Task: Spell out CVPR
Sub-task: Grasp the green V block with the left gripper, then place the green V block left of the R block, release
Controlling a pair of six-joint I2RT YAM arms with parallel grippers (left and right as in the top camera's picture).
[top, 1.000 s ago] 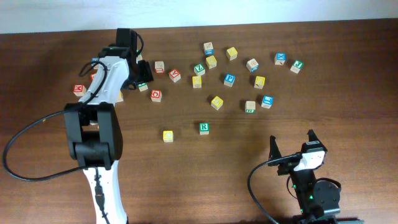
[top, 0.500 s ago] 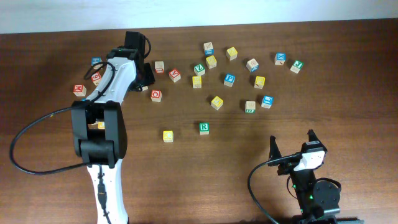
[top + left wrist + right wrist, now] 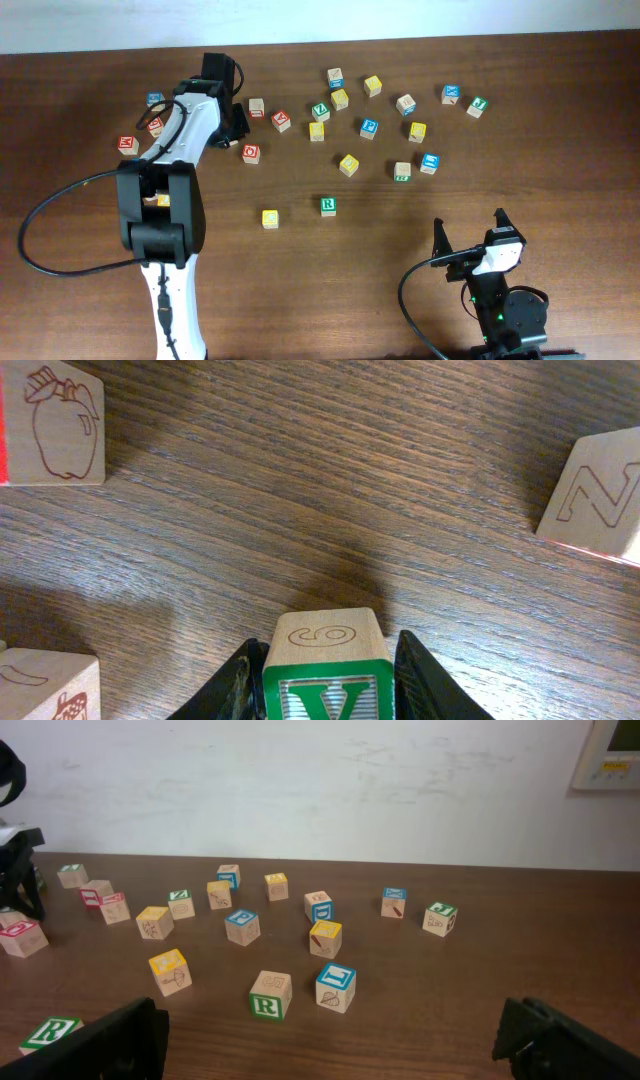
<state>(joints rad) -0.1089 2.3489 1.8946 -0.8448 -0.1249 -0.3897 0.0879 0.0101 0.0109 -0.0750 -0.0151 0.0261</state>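
Observation:
My left gripper (image 3: 327,652) is shut on a wooden block with a green V face (image 3: 325,678), low over the table. In the overhead view the left gripper (image 3: 233,128) is at the back left among scattered blocks, and it hides the V block. A green R block (image 3: 328,206) and a yellow block (image 3: 270,218) sit apart near the table's middle. The R block also shows in the right wrist view (image 3: 48,1032). A blue P block (image 3: 370,127) lies further back. My right gripper (image 3: 468,232) is open and empty at the front right.
Several letter blocks are scattered across the back of the table, such as a red one (image 3: 251,153) and a second green R block (image 3: 270,995). An apple block (image 3: 52,422) and an N block (image 3: 595,500) lie near the left gripper.
The left arm lowered slightly over the first half second, then held still. The right arm has not moved.

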